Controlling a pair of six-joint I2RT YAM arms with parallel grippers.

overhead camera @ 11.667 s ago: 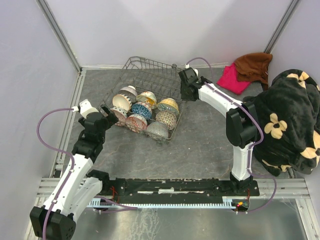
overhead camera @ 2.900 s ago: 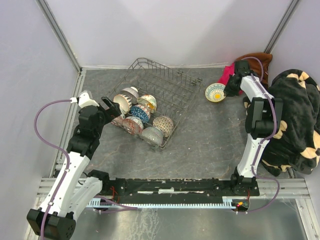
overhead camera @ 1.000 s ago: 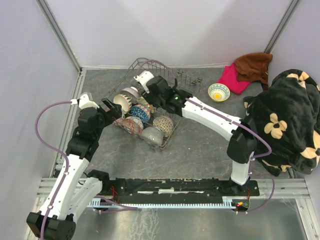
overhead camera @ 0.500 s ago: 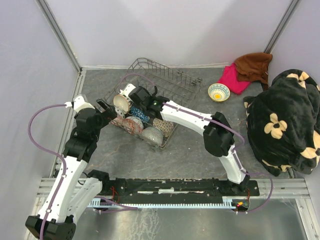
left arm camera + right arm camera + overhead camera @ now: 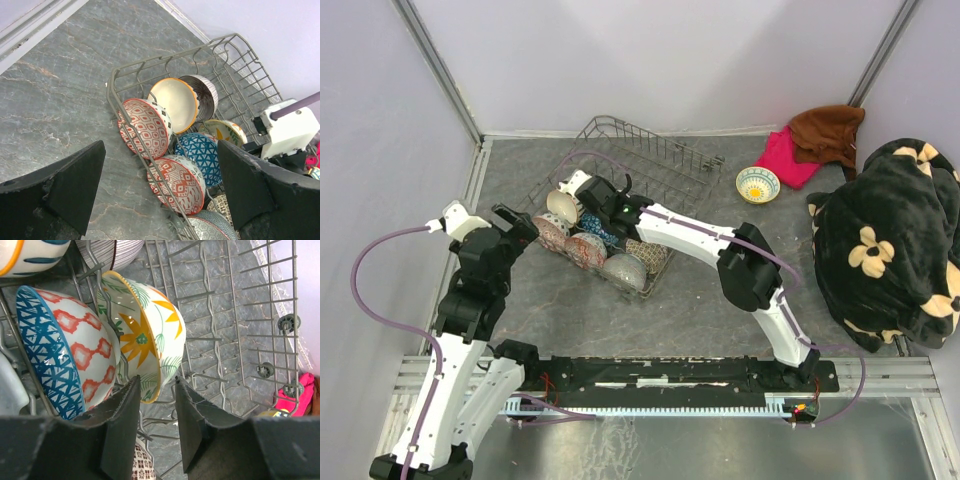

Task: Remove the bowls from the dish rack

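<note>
The grey wire dish rack (image 5: pixel 672 160) stands on the table at mid-back and holds several patterned bowls. One yellow-and-blue bowl (image 5: pixel 757 184) sits on the table to the right of the rack. My right gripper (image 5: pixel 617 205) reaches into the rack. In the right wrist view its jaws (image 5: pixel 157 390) stand narrowly apart on either side of the lower rim of a cream bowl with a yellow flower (image 5: pixel 145 335), next to a blue-and-red bowl (image 5: pixel 65 355). My left gripper (image 5: pixel 512 222) is wide open and empty just outside the rack's left side, facing red-patterned bowls (image 5: pixel 145 127).
A pink cloth (image 5: pixel 788 157) and a brown cloth (image 5: pixel 828 130) lie at the back right. A black flowered blanket (image 5: pixel 890 240) fills the right side. Walls close in the back and the left. The rack's far half (image 5: pixel 240 315) holds bare prongs.
My right gripper has pushed a little deeper among the bowls. My left arm has risen a little, still beside the rack's left side.
</note>
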